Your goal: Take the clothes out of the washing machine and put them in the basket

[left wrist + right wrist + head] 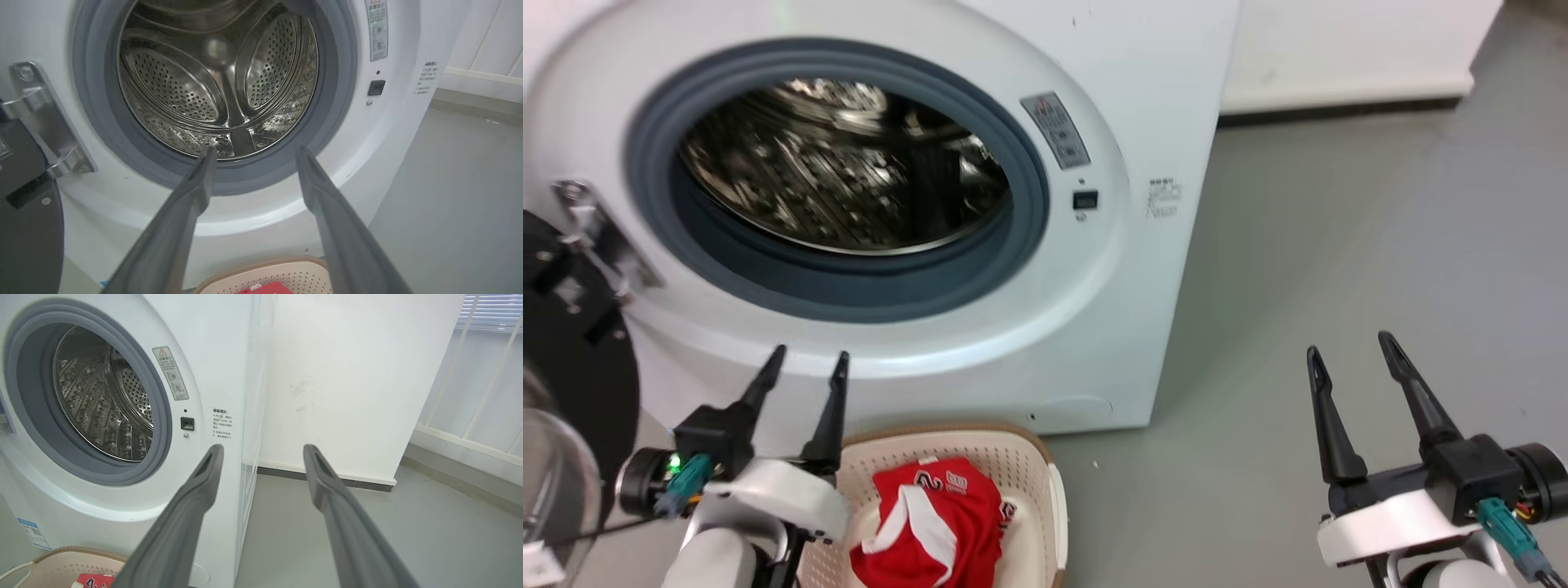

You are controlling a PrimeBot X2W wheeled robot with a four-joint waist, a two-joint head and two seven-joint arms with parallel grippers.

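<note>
1. The left claw (811,353) is at the lower left of the head view. Its two fingers are a little way apart and hold nothing
2. The right claw (1349,343) is at the lower right, over the grey floor (1339,204). Its fingers are apart too, and it holds nothing
3. A red jersey (931,523) lies in a heap inside the basket (1029,445), at the bottom middle of the head view. The basket sits right in front of the washing machine (1013,343)
4. The drum (841,163), in the upper left, looks bare and shiny. I see no red cloth in it, so I think the job is nearly done or all done
5. One thing could go wrong: a small piece may hide low behind the grey rubber ring (849,290). If the robot stops without a good look, that piece stays inside
6. The left claw is very near the basket rim. If that arm swings down or sideways, it may bump the basket and push it away, or tip the jersey out
7. The black door (572,367) hangs open at the left edge. A wide move of the left arm may knock it
8. If a claw goes into the drum for nothing, its fingers may scrape the metal or catch on the rubber ring
</note>
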